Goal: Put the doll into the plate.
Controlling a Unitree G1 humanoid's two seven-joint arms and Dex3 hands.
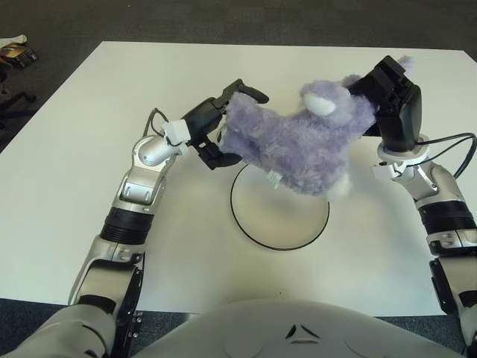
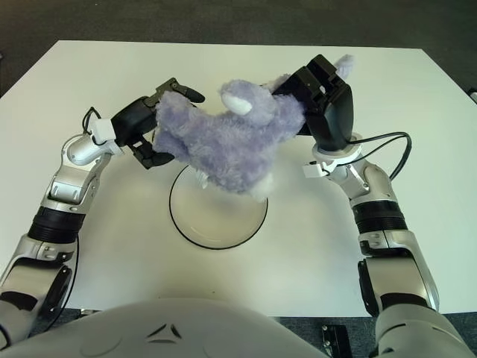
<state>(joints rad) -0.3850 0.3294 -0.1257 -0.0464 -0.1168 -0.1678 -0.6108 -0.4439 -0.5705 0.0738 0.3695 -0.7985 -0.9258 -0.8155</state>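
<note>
A fluffy purple doll [image 1: 298, 145] with a white ear hangs over the far part of a white plate [image 1: 287, 220] with a thin black rim, in the middle of the table. My left hand [image 1: 223, 123] is open around the doll's left end, one finger over the top and the others beneath. On the other side my right hand [image 1: 391, 104] grips its right end, and a purple ear sticks up behind that hand. The doll's underside hides the plate's far rim. I cannot tell whether the doll touches the plate.
The white table [image 1: 89, 194] stretches wide on both sides of the plate. Dark carpet surrounds it, with a small object [image 1: 16, 51] on the floor at the far left. A black cable [image 1: 455, 142] loops by my right forearm.
</note>
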